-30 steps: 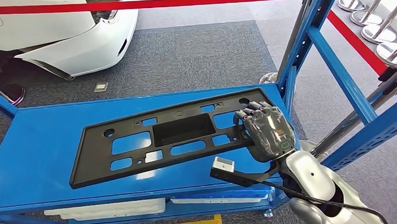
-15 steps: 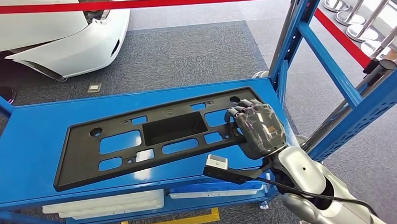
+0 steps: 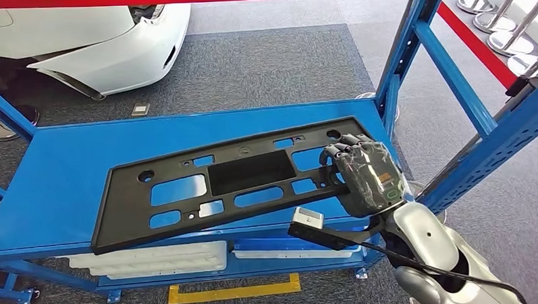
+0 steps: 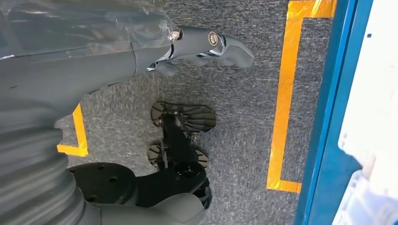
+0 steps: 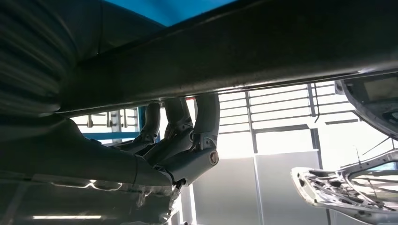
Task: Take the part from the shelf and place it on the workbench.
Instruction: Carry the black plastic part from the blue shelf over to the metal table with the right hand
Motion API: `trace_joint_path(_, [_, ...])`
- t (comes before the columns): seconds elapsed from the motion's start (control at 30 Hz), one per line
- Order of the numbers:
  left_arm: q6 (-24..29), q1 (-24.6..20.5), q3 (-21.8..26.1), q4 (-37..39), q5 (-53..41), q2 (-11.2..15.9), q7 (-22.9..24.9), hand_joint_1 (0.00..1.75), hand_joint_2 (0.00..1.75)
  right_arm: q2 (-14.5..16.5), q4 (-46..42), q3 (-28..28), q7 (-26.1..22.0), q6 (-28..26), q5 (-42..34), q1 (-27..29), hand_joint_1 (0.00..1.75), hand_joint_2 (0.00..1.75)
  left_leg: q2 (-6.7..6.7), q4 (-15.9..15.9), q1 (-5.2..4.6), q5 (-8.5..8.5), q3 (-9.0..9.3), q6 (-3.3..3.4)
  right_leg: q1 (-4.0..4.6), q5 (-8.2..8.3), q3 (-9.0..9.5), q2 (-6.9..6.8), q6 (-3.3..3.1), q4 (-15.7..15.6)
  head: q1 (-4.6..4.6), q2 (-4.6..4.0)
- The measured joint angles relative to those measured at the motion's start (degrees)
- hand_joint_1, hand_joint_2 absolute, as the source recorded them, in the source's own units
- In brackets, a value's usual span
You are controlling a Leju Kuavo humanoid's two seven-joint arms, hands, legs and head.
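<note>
Head view: black part (image 3: 233,183) held up above blue shelf (image 3: 64,172), spanning frame centre. Right hand (image 3: 365,179) at centre right, gripping the part's right end, fingers (image 3: 347,147) curled over its edge. White car (image 3: 93,43) at upper left.

Left wrist view: left hand (image 4: 94,51) at upper left, holding nothing, thumb extended over grey carpet (image 4: 244,117); other fingers hidden, so spread cannot be told. Yellow floor tape (image 4: 284,93) at right.

Right wrist view: fingers (image 5: 206,117) at centre hooked up against the part's dark edge (image 5: 244,56) crossing the upper frame.
</note>
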Motion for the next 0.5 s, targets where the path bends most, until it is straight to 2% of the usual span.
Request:
trace_joint_path(0.03, [0.02,0.01,-0.01,0.00,0.04,0.01,-0.01,0.00,1.75,0.00,0.00,0.00,-0.03,-0.04,-0.10,-0.04,1.75,1.75,-0.07,1.45,0.04,-1.26,-0.50,-0.34,-0.13,0.34,-0.10,-0.09,-0.39,-0.26,-0.22,0.00])
trace_joint_path(0.07, [0.03,0.01,-0.01,0.00,0.09,0.01,-0.01,0.00,1.75,0.00,0.00,0.00,-0.05,-0.10,-0.25,-0.07,1.75,1.75,-0.13,4.02,0.16,-3.21,-1.42,-0.66,-0.24,0.66,-0.28,-0.18,-0.68,-0.44,-0.54,0.00])
trace_joint_path(0.13, [0.05,0.05,-0.02,0.00,0.22,0.01,-0.01,0.00,1.75,0.00,0.00,0.01,-0.09,-0.22,-0.58,-0.12,1.75,1.75,-0.14,11.31,0.41,-7.57,-4.06,-1.15,-0.21,1.12,-0.91,-0.24,-0.87,-0.44,-1.26,0.00])
trace_joint_path(0.17, [0.07,0.08,-0.02,0.00,0.29,0.00,-0.01,0.00,1.75,0.00,0.01,0.02,-0.09,-0.25,-0.69,-0.12,1.75,1.75,-0.14,14.07,0.53,-8.77,-4.89,-1.29,-0.20,1.36,-1.26,-0.24,-0.83,-0.41,-1.50,0.00])
trace_joint_path(0.2, [0.09,0.11,-0.02,0.00,0.37,-0.01,-0.01,0.00,1.75,0.00,0.03,0.03,-0.09,-0.26,-0.78,-0.12,1.75,1.75,-0.13,14.98,0.61,-8.93,-4.82,-1.37,-0.20,1.59,-1.59,-0.23,-0.77,-0.37,-1.72,0.00])
trace_joint_path(0.23, [0.11,0.12,-0.02,0.00,0.43,0.00,0.00,0.00,1.75,0.00,0.04,0.03,-0.09,-0.27,-0.85,-0.12,1.75,1.75,-0.13,13.60,0.68,-8.04,-3.62,-1.36,-0.22,1.81,-1.84,-0.21,-0.66,-0.34,-1.94,0.00])
trace_joint_path(0.33, [0.13,0.04,-0.02,0.00,0.59,0.01,0.06,0.00,1.75,0.00,0.07,0.04,-0.07,-0.48,-1.11,-0.16,1.75,1.75,-0.18,2.01,0.68,-3.76,3.16,-0.92,-0.16,2.30,-2.21,-0.17,-0.13,-0.20,-2.77,0.00])
trace_joint_path(0.37, [0.13,0.04,-0.02,0.00,0.62,0.00,0.08,0.00,1.75,0.00,0.07,0.04,-0.06,-0.61,-1.19,-0.20,1.75,1.75,-0.20,-0.57,0.58,-3.04,4.38,-0.66,-0.11,2.49,-2.31,-0.18,0.16,-0.15,-2.87,0.00])
trace_joint_path(0.4, [0.13,0.08,-0.02,0.00,0.62,-0.01,0.09,0.00,1.75,0.00,0.08,0.04,-0.04,-0.71,-1.26,-0.23,1.75,1.75,-0.21,-1.68,0.43,-2.82,4.71,-0.36,-0.08,2.70,-2.43,-0.19,0.50,-0.12,-2.85,0.00])
trace_joint_path(0.47, [0.13,0.15,-0.02,0.00,0.62,-0.02,0.11,0.00,1.75,0.02,0.09,0.04,-0.03,-0.84,-1.41,-0.28,1.75,1.75,-0.18,-1.94,0.32,-2.17,4.38,0.45,-0.16,3.14,-2.65,-0.19,1.34,-0.20,-2.65,0.00])
trace_joint_path(0.5, [0.12,0.13,-0.02,0.00,0.62,-0.03,0.13,0.00,1.75,0.03,0.09,0.04,-0.03,-0.87,-1.47,-0.29,1.75,1.75,-0.12,-2.19,0.37,-1.72,4.26,0.92,-0.22,2.83,-2.87,-0.16,1.69,0.09,-2.56,0.00])
